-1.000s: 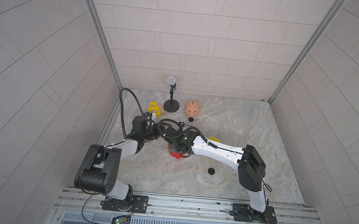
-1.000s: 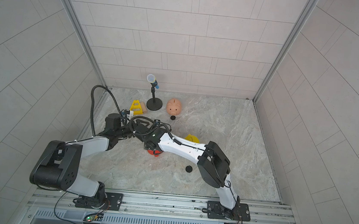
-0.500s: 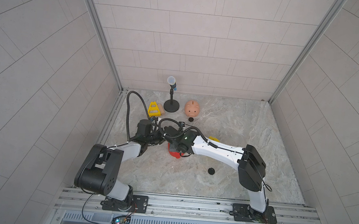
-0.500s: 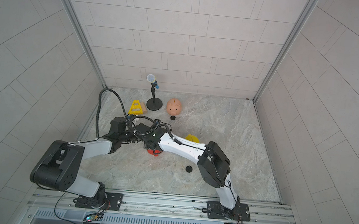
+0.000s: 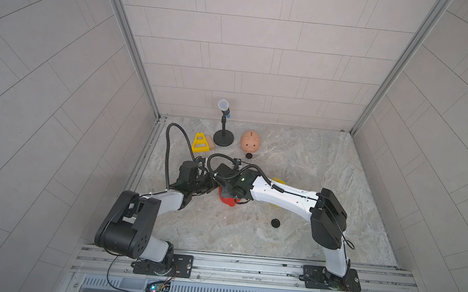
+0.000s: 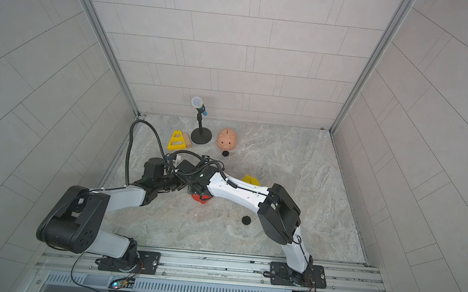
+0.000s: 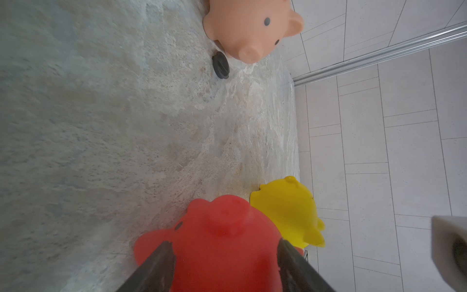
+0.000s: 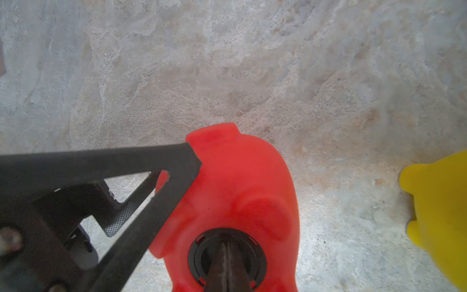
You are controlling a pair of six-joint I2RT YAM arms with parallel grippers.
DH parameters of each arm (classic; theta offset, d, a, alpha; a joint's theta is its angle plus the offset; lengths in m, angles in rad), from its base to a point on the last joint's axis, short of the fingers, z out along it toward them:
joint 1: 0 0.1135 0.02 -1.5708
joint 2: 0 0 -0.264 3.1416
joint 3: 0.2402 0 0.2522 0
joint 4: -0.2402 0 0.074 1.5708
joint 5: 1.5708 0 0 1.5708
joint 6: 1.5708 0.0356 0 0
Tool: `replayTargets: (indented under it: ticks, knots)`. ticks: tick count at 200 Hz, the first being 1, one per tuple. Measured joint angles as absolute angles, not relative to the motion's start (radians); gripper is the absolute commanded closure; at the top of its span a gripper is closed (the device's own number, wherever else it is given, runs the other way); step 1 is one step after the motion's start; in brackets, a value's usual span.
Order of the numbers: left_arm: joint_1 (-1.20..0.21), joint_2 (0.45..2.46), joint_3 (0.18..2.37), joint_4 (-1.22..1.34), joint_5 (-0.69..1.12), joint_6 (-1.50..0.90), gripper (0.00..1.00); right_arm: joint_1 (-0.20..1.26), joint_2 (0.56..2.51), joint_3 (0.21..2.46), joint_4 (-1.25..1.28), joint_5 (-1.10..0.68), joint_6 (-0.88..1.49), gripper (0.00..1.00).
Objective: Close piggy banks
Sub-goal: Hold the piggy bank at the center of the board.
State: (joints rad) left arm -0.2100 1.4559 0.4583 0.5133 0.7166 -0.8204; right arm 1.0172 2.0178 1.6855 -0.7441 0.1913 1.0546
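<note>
The left hand (image 7: 224, 242) grips the red piggy bank (image 8: 242, 177), one finger above and one below (its snout points toward the back, across that wrist); the pig sits near the middle of the worktop (image 5: 327, 167), belly hole facing up, and shows in both top views only as a red patch (image 5: 229, 201) (image 6: 200, 198) under the two wrists. The right hand (image 8: 226, 246) is closed, its fingers pressed together with their tips against the black plug (image 8: 202, 255) that sits in the belly hole; whether they pinch any part of it I cannot tell.

The yellow piggy bank (image 7: 285, 209) lies just beside the red one, largely hidden under the right arm in both top views (image 5: 280, 182) (image 6: 250, 180).

The peach-pink piggy bank (image 5: 250, 142) stands upright near the back wall, coin slot on top; a second plug (image 5: 249, 155) lies just in front of its snout, and a third plug (image 5: 275, 223) lies loose nearer the front, well apart from all three pigs.

Also at the back are a microphone stand (image 5: 223, 137), a yellow triangular frame (image 5: 200, 143) and a small tan block (image 5: 209, 143) touching the frame.
</note>
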Motion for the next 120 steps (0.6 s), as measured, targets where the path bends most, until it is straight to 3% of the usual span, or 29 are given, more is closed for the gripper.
replayTargets:
  ticks: [59, 120]
  knots:
    - [-0.210, 1.466, 0.456, 0.537, 0.710, -0.826, 0.34, 1.013, 2.017, 1.686, -0.744, 0.179, 1.055, 1.00]
    - [-0.211, 1.461, 0.421, 0.598, 0.720, -0.842, 0.25, 1.008, 2.017, 1.686, -0.744, 0.165, 1.055, 1.00]
